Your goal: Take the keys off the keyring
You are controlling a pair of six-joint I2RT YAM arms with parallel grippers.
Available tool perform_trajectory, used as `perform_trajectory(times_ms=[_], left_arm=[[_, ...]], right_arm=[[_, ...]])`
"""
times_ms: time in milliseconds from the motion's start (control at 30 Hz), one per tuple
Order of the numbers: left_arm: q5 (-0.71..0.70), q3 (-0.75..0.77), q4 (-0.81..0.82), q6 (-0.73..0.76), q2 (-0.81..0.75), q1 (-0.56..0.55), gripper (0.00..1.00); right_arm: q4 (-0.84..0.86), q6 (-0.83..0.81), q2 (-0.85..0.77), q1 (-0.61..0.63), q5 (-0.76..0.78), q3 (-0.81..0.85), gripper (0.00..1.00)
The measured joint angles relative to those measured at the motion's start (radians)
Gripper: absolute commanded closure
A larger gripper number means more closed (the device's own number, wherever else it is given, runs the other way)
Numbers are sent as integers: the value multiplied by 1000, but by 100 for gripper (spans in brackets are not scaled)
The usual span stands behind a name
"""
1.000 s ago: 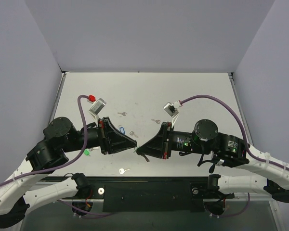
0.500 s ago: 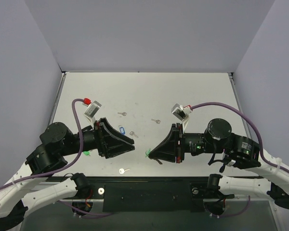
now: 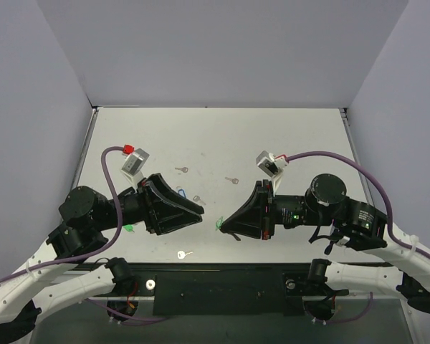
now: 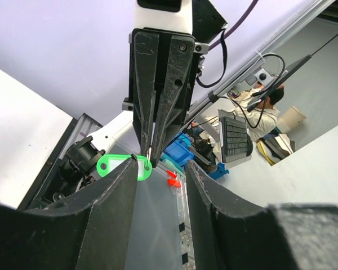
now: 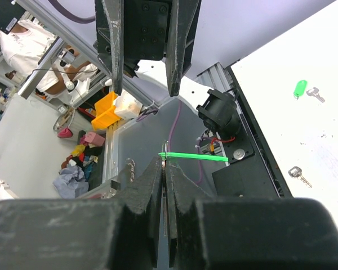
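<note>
Right hand (image 5: 164,163) is pinched shut on the thin metal ring, and the light-green keyring tag (image 4: 123,167) dangles from it in the air over the counter (image 3: 287,136), between the two arms. Left hand (image 4: 160,171) is partly open just short of it, gripping nothing. Whether a key hangs there, I can't tell. Risk: a sloppy close knocks the tag, twisting the ring free to drop near the loose silver key (image 3: 184,254).

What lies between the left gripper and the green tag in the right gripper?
Nothing: top view shows a bare gap from left gripper to green tag.
</note>
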Motion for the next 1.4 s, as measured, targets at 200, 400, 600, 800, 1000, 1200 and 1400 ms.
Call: perform_trajectory(times_ms=[200, 400, 600, 800, 1000, 1200, 1400], left_arm=[[-13, -2, 31, 7, 1, -12, 54], [-48, -2, 33, 22, 18, -14, 57], [-79, -3, 26, 29, 38, -21, 62], [-95, -5, 26, 41, 48, -49, 66], [-111, -5, 26, 52, 48, -64, 67], [-131, -5, 26, 60, 49, -70, 67], [-144, -5, 26, 67, 55, -70, 72]], right_arm=[[32, -3, 21, -17, -13, 11, 100], [72, 10, 28, -47, -12, 6, 100], [125, 29, 26, -68, -16, -20, 100], [149, 43, 26, -88, -24, -31, 100], [164, 55, 26, -94, -31, -31, 100], [174, 69, 26, -99, -45, -37, 100], [197, 84, 26, -99, -60, -50, 100]])
